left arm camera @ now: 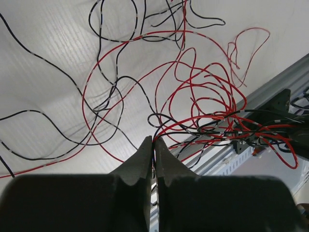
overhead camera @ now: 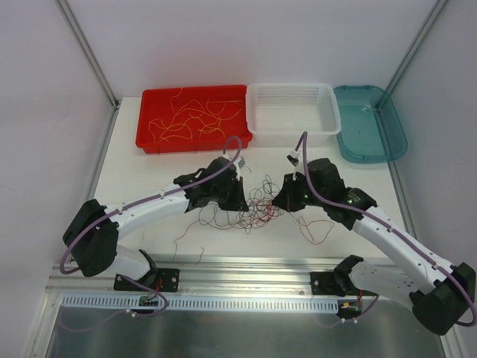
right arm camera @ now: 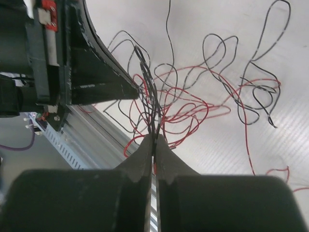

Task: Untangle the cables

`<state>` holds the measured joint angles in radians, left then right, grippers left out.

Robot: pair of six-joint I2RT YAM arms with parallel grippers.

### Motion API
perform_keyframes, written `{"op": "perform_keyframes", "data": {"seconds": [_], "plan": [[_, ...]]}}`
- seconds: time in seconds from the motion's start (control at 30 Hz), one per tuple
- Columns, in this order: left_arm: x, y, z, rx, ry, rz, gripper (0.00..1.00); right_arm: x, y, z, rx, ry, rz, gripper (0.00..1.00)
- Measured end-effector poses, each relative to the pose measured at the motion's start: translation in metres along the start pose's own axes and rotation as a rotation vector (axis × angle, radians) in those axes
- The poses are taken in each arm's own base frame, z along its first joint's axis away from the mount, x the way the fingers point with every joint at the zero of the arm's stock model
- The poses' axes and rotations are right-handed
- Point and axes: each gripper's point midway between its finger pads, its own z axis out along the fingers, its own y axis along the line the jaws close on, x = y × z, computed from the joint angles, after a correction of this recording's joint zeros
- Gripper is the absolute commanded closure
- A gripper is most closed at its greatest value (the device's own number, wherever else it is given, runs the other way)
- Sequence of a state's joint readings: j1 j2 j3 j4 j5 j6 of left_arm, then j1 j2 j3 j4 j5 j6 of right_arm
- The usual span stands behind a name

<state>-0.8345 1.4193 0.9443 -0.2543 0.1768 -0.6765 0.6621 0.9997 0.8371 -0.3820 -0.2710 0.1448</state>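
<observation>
Overhead, at the upper left of the frame, a red tray (overhead camera: 195, 144) sits at the far side of the table (overhead camera: 141, 186), with loose yellow strands (overhead camera: 186, 119) scattered inside it. Below it, left of centre, the left gripper (overhead camera: 240, 201) is low over the table. In its wrist view the fingertips (left arm camera: 142, 159) are pressed together, pinching red and black strands at the edge of the cables (overhead camera: 257, 207). That tangle lies mid-frame on the table between the two grippers, with thin red and black loops straggling toward the near rail (overhead camera: 253, 270). Right of centre, the right gripper (overhead camera: 283, 200) faces the left one across the clump. Its fingers (right arm camera: 145, 154) are also tight together, with black strands running into the pinch. At upper centre-right is a white basket (overhead camera: 294, 128) beside the red tray. At the far right is a teal tray (overhead camera: 373, 138) just beside the basket.
</observation>
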Motion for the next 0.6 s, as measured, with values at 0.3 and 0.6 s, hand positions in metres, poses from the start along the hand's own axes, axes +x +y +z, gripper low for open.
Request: {"op": "perform_keyframes", "data": {"seconds": [0.3,0.6], "plan": [[-0.06,0.034,-0.053,0.028,-0.241,-0.171,1.0,-0.014,-0.036,-0.032,0.165,-0.109,0.023,0.99],[-0.067,0.154,-0.109,-0.319,-0.394,-0.362,1.0,-0.015,-0.099,-0.089,0.432,-0.225,0.173,0.99]]}}
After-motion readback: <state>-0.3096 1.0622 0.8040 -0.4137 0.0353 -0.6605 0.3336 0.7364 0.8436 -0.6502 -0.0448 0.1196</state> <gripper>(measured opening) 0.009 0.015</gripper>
